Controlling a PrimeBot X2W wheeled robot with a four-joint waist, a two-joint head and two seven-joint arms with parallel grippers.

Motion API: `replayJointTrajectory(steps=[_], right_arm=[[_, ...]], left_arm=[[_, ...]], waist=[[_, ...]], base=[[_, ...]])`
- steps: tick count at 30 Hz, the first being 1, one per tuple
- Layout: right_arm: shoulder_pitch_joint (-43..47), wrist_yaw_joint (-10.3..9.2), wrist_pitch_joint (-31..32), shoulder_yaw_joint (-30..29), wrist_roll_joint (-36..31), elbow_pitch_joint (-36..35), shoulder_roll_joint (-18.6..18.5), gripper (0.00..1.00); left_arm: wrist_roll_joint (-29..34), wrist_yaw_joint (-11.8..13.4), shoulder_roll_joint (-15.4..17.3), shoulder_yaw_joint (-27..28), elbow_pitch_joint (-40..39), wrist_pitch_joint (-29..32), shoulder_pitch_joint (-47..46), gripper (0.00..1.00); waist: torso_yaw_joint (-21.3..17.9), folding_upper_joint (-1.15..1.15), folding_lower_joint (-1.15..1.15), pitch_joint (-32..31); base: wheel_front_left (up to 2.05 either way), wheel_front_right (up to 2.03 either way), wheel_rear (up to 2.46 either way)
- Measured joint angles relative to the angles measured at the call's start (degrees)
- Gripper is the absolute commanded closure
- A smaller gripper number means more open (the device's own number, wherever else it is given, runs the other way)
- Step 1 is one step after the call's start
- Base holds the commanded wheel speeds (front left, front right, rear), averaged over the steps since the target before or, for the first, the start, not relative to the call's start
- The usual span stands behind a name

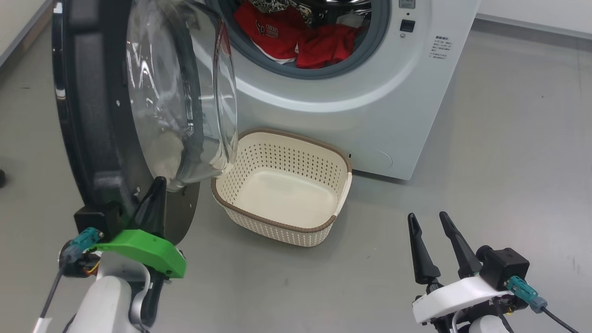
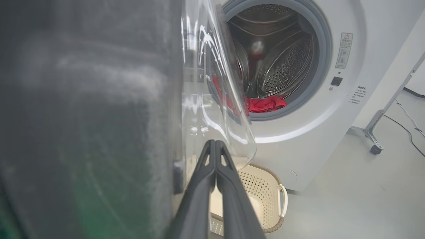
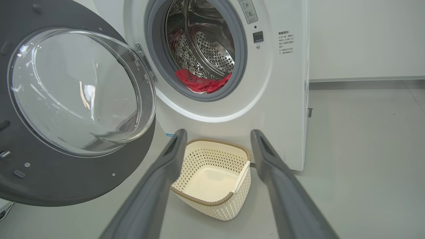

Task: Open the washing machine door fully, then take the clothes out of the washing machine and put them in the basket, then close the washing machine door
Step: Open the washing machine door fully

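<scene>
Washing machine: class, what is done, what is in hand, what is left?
Done: door stands swung well out. In hand: shut left gripper at its lower edge, probably pushing it wider; right gripper open, idle. Left: clothes lie in the drum, basket empty, door to close.

Beside the left gripper (image 2: 215,144), matt dark plastic, the washing machine door (image 3: 79,96) shows glossy clear glass in a matt dark frame. Ahead of the right gripper (image 3: 218,133), the basket (image 3: 215,210) is perforated cream plastic; beyond it, soft red cloth clothes (image 3: 199,83) in a shiny steel drum (image 3: 212,53).
</scene>
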Motion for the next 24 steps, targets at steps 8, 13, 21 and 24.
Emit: replayJointTrajectory(steps=[8, 13, 21, 24], right_arm=[[-0.94, 0.18, 0.0, -0.08, -0.09, 0.49, -0.07, 0.0], [-1.01, 0.16, 0.0, -0.2, -0.51, 0.48, -0.27, 0.0], [-2.02, 0.18, 0.0, -0.07, -0.74, 0.55, -0.56, 0.0], [-2.1, 0.18, 0.01, 0.04, -0.96, 0.55, -0.66, 0.0]], left_arm=[[-0.98, 0.88, 1.25, 2.49, 0.24, -1.01, -0.16, 1.0], [-1.44, 1.19, 1.59, 3.77, 0.21, -1.08, -0.23, 1.0], [-3.56, 2.12, 2.96, 7.88, 0.45, -2.23, -0.29, 1.0], [-4.48, 2.82, 3.78, 9.75, 0.52, -2.77, -0.38, 1.0]], waist=[[0.35, 0.0, 0.0, 1.21], [0.55, 0.0, 0.0, 1.91], [0.91, 0.0, 0.0, 2.98], [0.92, 0.0, 0.0, 3.34]], base=[[0.0, 0.0, 0.0], [0.0, 0.0, 0.0], [0.0, 0.0, 0.0], [0.0, 0.0, 0.0]])
